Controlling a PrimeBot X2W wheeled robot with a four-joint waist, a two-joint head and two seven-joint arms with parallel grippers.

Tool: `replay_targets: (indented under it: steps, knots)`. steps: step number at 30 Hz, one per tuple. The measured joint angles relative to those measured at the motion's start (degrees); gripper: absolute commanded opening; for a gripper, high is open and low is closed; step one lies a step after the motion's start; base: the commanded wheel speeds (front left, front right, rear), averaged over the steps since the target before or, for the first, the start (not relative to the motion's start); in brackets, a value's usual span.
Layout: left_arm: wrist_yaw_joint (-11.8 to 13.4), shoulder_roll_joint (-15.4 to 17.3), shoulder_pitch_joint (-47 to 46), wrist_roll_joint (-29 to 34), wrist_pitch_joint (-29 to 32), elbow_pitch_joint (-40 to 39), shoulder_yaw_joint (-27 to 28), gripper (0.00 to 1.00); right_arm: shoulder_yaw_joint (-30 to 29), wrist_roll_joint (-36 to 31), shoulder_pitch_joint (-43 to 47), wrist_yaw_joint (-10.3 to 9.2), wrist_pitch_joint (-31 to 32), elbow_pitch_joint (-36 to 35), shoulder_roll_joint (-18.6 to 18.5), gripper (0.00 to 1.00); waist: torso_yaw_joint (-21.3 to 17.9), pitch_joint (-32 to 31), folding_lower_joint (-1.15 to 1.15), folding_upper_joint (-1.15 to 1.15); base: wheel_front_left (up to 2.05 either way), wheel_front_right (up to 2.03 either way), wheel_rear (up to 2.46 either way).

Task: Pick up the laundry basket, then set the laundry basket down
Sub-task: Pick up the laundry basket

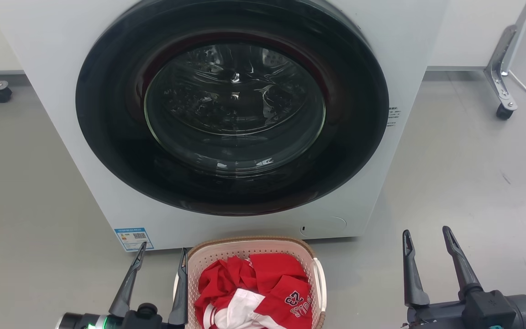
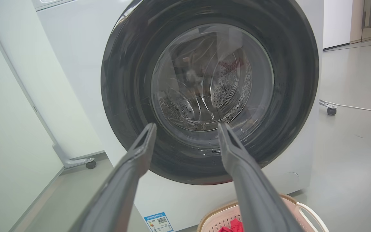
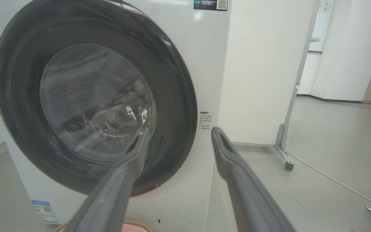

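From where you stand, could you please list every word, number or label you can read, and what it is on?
"23": white number on the red garment in the laundry basket, seen upside down.
"BULLS": probably, beside the number, also upside down.
Blue label with QR code, low on the washer: too small to read.
Small print right of the door: too small.
Dark sticker near the washer's top: blurred.

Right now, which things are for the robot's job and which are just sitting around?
For the job: basket, left gripper, right gripper, both open.
Just there: washer, red clothes in the basket, wheeled stand.
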Motion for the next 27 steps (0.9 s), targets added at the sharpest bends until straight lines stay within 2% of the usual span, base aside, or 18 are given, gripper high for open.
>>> replay_targets:
  steps: [27]
  knots:
    - [0.0, -0.4, 0.0, 0.0, 0.0, -1.3, 0.3, 1.0, -0.5, -0.1, 0.6, 0.0, 0.0, -1.4, 0.1, 1.0, 0.1, 1.2, 0.0, 0.0, 0.0, 0.0, 0.0]
